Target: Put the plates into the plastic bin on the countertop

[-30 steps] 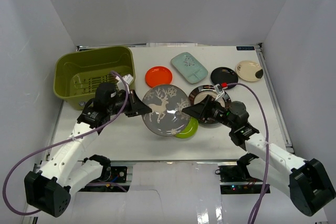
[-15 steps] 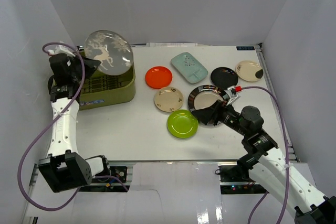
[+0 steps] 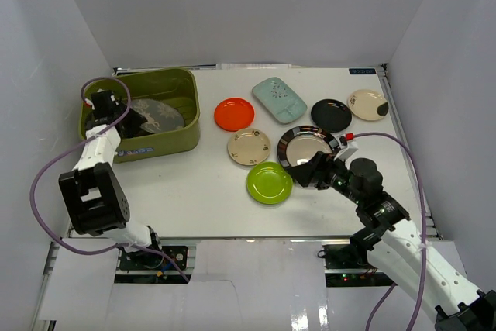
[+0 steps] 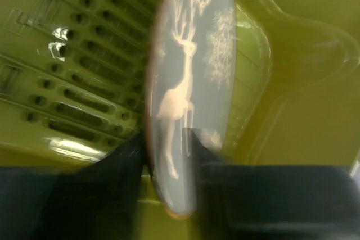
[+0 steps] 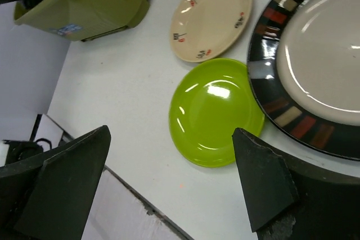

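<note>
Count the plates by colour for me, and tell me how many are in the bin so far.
Orange plate: 1
Lime green plate: 1
Black plate: 1
Cream plates: 2
Mint dish: 1
Dark-rimmed glossy plate: 1
Grey deer plate: 1, inside the bin, being released by the left gripper
Total: 8 plates, 1 in the bin

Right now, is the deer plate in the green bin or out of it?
In. The deer plate is inside the walls of the green bin, with the left claw opening around its edge and the ribbed floor behind it.
</note>
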{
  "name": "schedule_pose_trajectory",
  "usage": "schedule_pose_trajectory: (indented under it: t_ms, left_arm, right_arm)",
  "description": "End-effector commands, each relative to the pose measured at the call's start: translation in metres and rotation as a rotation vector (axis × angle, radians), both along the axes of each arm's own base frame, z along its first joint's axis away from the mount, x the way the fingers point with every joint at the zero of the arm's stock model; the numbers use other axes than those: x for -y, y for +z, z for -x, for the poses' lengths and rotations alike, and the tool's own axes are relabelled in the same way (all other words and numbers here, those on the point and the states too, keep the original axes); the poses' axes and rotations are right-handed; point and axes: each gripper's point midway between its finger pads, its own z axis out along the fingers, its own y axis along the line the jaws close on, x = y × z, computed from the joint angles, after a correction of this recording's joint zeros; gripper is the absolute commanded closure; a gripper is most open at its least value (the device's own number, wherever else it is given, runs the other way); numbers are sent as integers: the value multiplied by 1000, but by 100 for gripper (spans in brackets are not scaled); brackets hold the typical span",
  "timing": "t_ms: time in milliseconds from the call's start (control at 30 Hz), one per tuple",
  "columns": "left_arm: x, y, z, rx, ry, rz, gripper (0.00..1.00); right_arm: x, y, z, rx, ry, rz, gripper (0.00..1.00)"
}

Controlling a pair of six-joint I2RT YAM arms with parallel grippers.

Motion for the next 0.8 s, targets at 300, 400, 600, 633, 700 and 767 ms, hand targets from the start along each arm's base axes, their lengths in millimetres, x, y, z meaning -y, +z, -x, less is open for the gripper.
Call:
schedule_pose_trajectory:
  t_ms: [300,400,600,633,700,767]
  left_arm:
    - [9,66,-5,216,-54,-33,2]
    - [14,105,7,323,-40,-77,2]
    - [24,105,41,366,-43,-108,2]
    - [27,101,45,360,-51,-100,2]
    - [36,98,55,367,-77,-74,2]
    - [44,103,61,394,-97,-47,2]
  right_arm:
    - [75,-70,-49,-118,-479,222,25]
    - [96,-91,-59,-206,-558,227,25]
    - [132,-121,-68,-312,-675,69,12]
    - [137,-124,-68,-328,-690,42,11]
    - [139,-135,-67,-352,-684,6,10]
    - [128,-143,-66,-399,-626,-65,11]
